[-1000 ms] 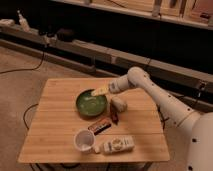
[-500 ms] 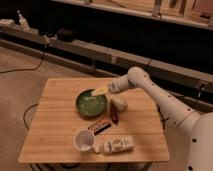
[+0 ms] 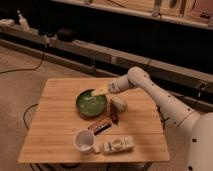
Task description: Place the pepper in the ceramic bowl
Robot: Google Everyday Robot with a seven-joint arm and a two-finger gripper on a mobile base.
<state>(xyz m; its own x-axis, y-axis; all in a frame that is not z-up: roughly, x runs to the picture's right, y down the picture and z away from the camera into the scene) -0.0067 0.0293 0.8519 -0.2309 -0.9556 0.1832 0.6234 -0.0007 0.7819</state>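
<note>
The dark green ceramic bowl (image 3: 91,104) sits near the middle of the wooden table (image 3: 55,127). The slim dark red-brown pepper (image 3: 114,116) lies on the table just right of the bowl, below a pale beige lump (image 3: 118,103). My gripper (image 3: 100,91) hangs over the bowl's far right rim, reaching in from the right on the white arm (image 3: 150,87). It is apart from the pepper, which lies nearer the front.
A brown-and-orange packet (image 3: 100,126) lies in front of the bowl. A white mug (image 3: 84,141) and a white flat item (image 3: 117,145) lie near the front edge. A dark shelf unit (image 3: 125,30) runs behind the table.
</note>
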